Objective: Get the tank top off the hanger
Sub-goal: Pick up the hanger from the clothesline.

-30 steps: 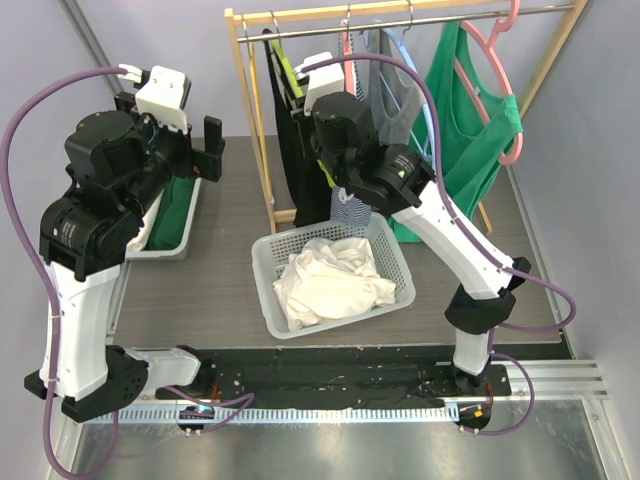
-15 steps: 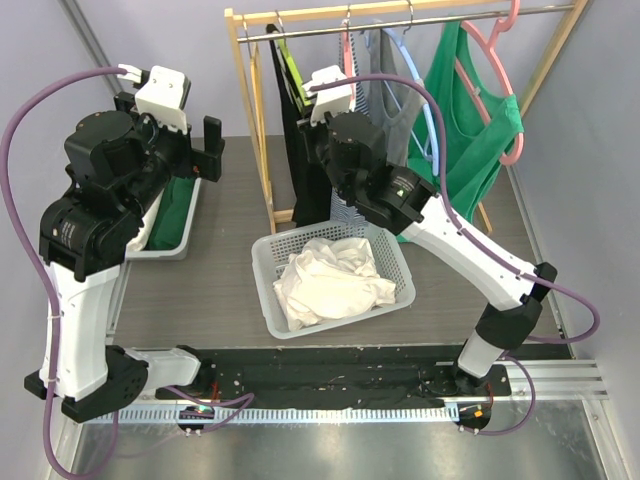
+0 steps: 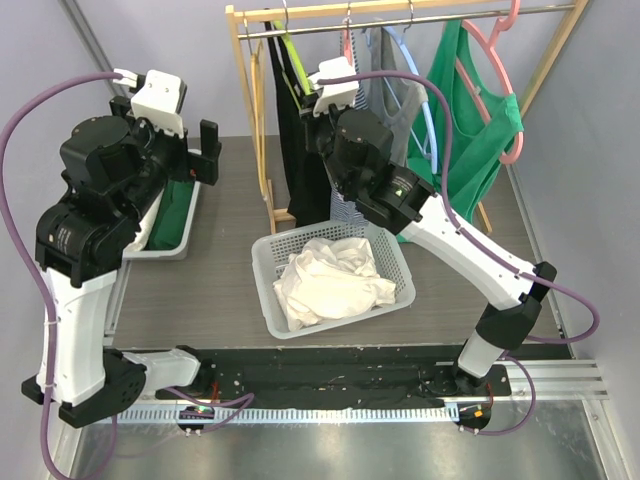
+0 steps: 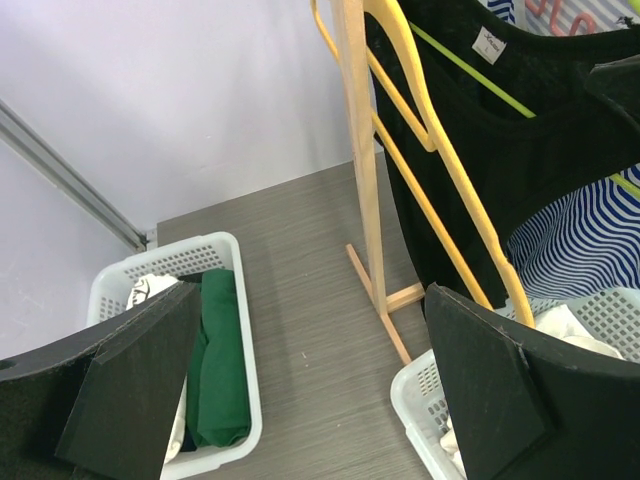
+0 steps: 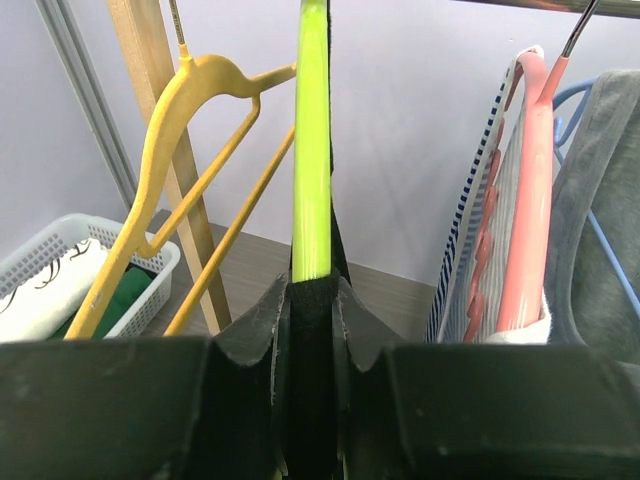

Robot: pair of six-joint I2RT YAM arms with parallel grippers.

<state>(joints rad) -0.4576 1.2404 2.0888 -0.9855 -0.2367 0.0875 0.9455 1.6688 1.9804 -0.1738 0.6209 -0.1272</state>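
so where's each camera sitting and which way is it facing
top external: above and behind, looking down on the table, rack and centre basket; left arm and right arm both show.
left wrist: on the left arm, facing the black tank top; its open jaws frame the bottom.
right wrist: on the right arm, facing along the lime hanger; jaws shut on the black tank top.
both wrist views share the yellow hanger.

Left hand (image 4: 318, 395) agape, right hand (image 5: 311, 300) clamped.
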